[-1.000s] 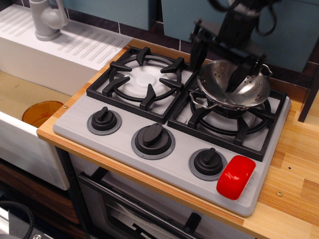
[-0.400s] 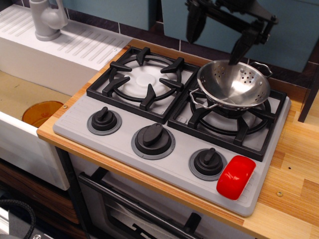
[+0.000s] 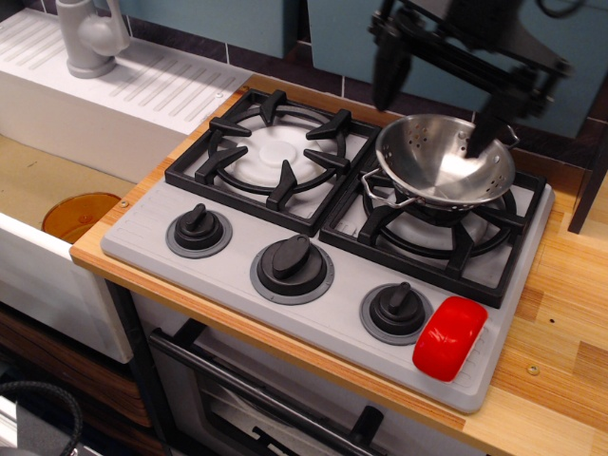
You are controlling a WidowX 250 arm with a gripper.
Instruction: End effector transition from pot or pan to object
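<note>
The steel colander sits on the right burner grate, empty. My black gripper hangs open just above it. The left finger is behind the colander's far-left rim and the right finger is over its far-right rim. Neither finger holds anything. The glossy red block lies on the grey stove panel at the front right corner, right of the rightmost knob and well in front of the gripper.
The left burner grate is bare. Two more black knobs sit along the stove front. A sink with a grey faucet and an orange bowl lies left. A wooden counter lies right.
The gripper rose out of the colander, letting it go, then shifted right and a little lower. The colander and the red block have not moved.
</note>
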